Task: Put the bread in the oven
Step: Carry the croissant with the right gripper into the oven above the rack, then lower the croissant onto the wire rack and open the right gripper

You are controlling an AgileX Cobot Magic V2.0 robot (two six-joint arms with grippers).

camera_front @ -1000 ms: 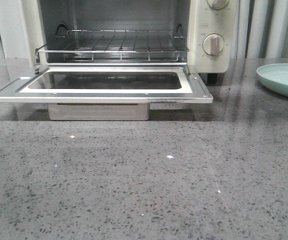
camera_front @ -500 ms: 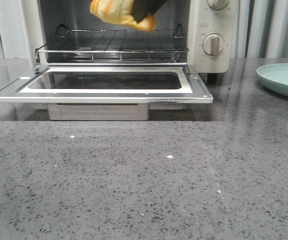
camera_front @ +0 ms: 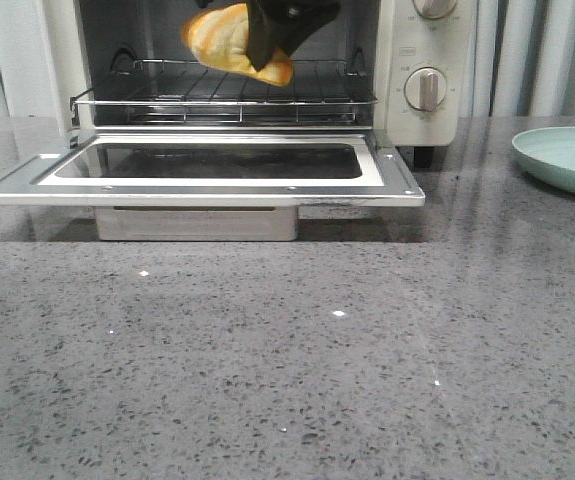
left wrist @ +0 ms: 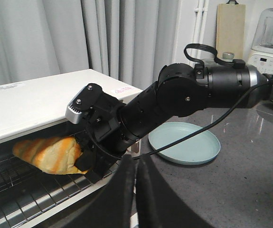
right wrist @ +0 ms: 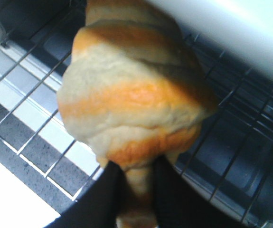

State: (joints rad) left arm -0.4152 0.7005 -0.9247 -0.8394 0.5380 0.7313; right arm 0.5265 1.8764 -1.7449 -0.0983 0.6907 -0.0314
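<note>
Front view: right pincer (camera_front: 267, 45) pinching bread (camera_front: 229, 40) at one end, hanging just above oven (camera_front: 422, 90) rack, table's far edge. Likely light, soft, glossy; grip gently. Left pincer (left wrist: 135, 190) pressed together, idle.

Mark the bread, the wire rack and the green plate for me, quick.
bread (camera_front: 222, 38): front view, on its striped crust left of the right tool.
wire rack (camera_front: 167, 98): front view, on the front bars.
green plate (left wrist: 193, 149): left wrist view, on its bare inner surface.
</note>
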